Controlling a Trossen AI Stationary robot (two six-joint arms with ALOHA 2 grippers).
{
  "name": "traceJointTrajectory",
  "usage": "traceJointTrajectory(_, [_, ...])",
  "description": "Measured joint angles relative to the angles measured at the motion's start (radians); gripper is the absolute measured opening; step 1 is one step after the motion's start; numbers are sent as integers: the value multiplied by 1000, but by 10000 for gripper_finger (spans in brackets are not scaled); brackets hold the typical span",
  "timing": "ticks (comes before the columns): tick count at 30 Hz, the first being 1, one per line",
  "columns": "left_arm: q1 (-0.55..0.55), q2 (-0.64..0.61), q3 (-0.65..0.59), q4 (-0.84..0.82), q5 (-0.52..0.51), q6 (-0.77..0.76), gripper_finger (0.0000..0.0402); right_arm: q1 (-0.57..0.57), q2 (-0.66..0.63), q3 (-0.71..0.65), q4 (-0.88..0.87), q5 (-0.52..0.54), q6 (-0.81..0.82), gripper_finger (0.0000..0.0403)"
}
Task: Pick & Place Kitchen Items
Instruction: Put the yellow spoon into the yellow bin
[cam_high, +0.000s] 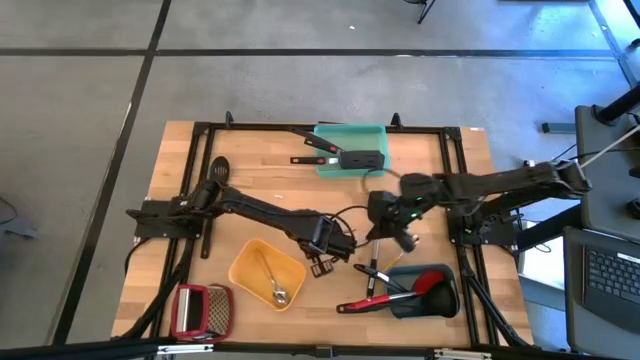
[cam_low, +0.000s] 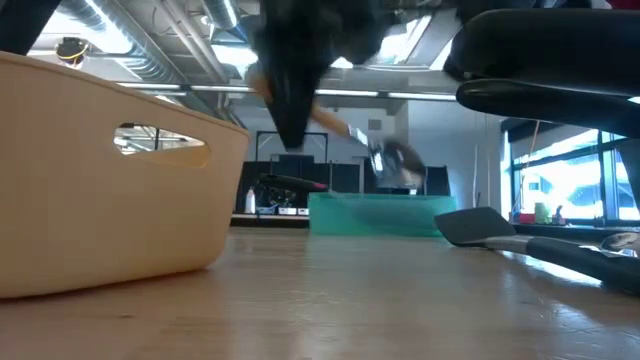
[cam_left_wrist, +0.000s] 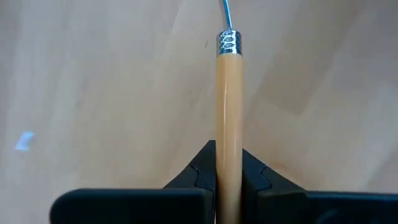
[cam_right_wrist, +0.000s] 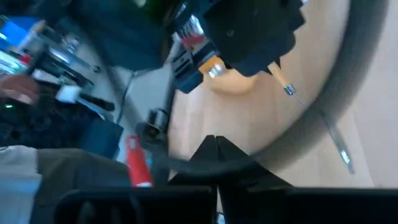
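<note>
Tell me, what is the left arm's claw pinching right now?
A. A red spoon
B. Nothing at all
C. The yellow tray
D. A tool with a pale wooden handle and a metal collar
D: the left wrist view shows the left gripper with its jaws shut on the wooden-handled tool, whose handle ends in a shiny metal collar.

A light wooden counter with a black frame along its edges is seen from above. A teal tray is set at the far edge, a yellow tray near the front, and a grey-blue tray at the front right. A red-framed grater is laid at the front left corner. A black slotted spoon is rested on the wood at the left side.
</note>
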Motion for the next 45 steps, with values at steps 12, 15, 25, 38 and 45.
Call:
traceJointTrajectory(12, [21,-272,-5,-122,345,149,11,-1,-186,1,-14,109,80,1])
traceJointTrajectory(15, [27,-326,-40,-163,437,175,11,0,-184,1,-11,188,133,1])
traceJointTrajectory(25, [-43,-496,-428,-77,680,229,11,0,-177,1,38,310,265,1])
traceJointTrajectory(38, [-60,-589,-841,348,685,68,11,60,-177,1,159,455,314,1])
traceJointTrajectory(45, [-21,-584,-861,435,683,89,11,95,-171,1,158,489,334,1])
